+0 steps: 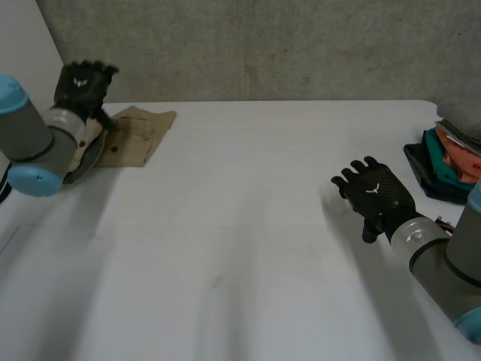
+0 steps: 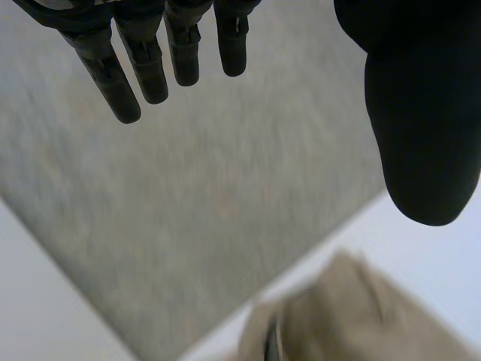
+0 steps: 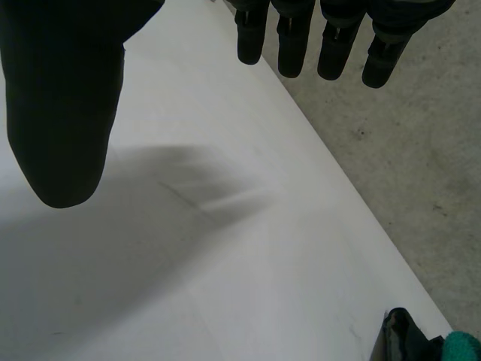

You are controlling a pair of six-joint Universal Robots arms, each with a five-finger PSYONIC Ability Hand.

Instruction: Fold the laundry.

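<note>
A crumpled tan garment (image 1: 131, 137) lies at the table's far left corner; its edge (image 2: 361, 320) shows below my left hand's fingertips in the left wrist view. My left hand (image 1: 84, 84) hovers above that garment, raised off it, open with straight fingers (image 2: 150, 68) and holding nothing. My right hand (image 1: 374, 194) hangs open over bare white table (image 1: 248, 226) at the right, fingers (image 3: 293, 45) straight and empty. A pile of folded clothes (image 1: 451, 158), dark green, orange and grey, sits at the table's right edge, beyond the right hand.
A grey concrete wall (image 1: 263, 45) runs behind the table's far edge. In the right wrist view the table edge borders a grey floor (image 3: 406, 173), and a bit of the dark green clothing (image 3: 409, 342) shows.
</note>
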